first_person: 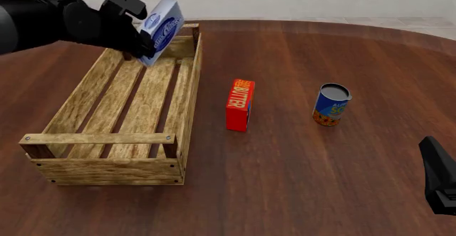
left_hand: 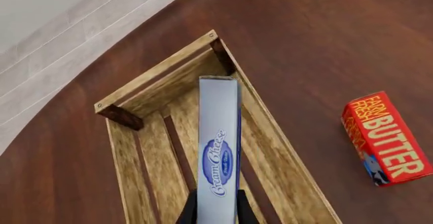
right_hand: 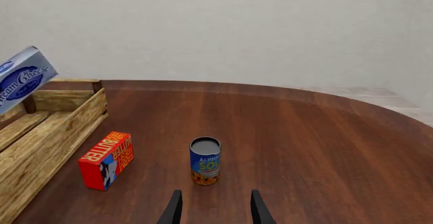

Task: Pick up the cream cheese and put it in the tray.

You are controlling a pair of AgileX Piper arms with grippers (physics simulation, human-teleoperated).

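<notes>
Gripping the cream cheese [first_person: 161, 28] by one short end, the left gripper [first_person: 140, 45] holds the box in the air over the far end of the tray [first_person: 114, 164]. The box is clear of the slats. In the front view its long axis is tilted — free end up and toward the far right, held end down toward the near left — with the blue oval label facing the camera's side. The left wrist view shows the same box [left_hand: 218, 153] edge-on between the two dark fingers [left_hand: 187, 213], which are pressed against its flat faces, its length running straight out along the fingers and over the tray's far end bar and corner posts [left_hand: 121, 115].

The tray lies lengthwise on the left part of the table [first_person: 321, 182], its long sides running near to far. Right of it (just beside its right wall) stands the butter box [first_person: 240, 105] on a narrow side, and farther right stands a small soup can [first_person: 331, 104], upright.

The right gripper [right_hand: 214, 208] sits low at the near right edge of the table, its fingers spread apart with nothing between them — the can [right_hand: 205, 161] is ahead of it.
</notes>
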